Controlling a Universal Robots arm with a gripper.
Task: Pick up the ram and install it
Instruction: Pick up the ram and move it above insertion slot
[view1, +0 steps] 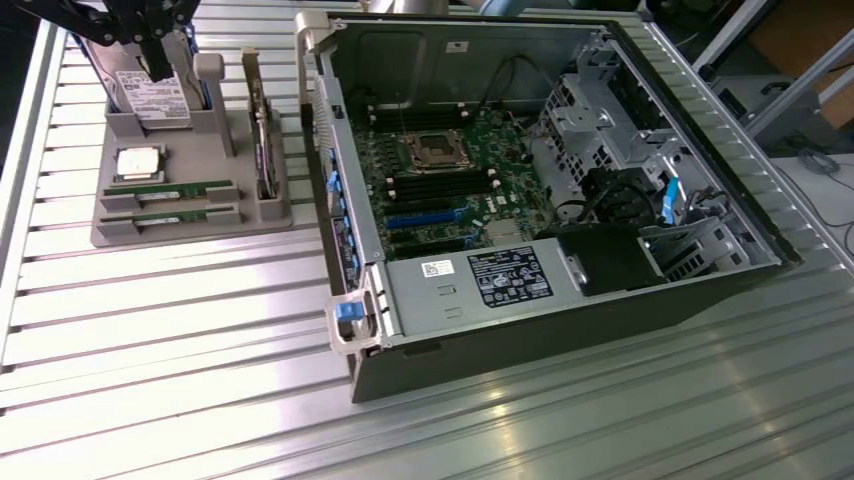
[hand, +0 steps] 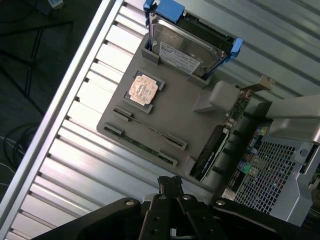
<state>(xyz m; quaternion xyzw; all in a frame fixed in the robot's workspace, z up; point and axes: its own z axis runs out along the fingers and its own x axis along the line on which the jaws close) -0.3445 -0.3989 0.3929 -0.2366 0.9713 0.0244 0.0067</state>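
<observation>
"So, where's the ram (view1: 170, 188)?"
"In the tray (view1: 120, 235), slotted flat just beside its twin (view1: 170, 213): 2 sticks, near the processor (view1: 139, 162)."
"And the gripper (view1: 158, 60) (hand: 170, 183)?"
"Over the drive (view1: 150, 95) at the tray's other end, well apart from the ram. Pinched narrow, holding nothing."

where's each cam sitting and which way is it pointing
Exterior view: off the arm, high up, looking down on the slatted table, the open computer case and the parts tray; the gripper hangs over the tray.
Wrist view: on the wrist, looking down at the tray; the gripper shows in the foreground.
Shared: the tray, ram sticks, hard drive.
</observation>
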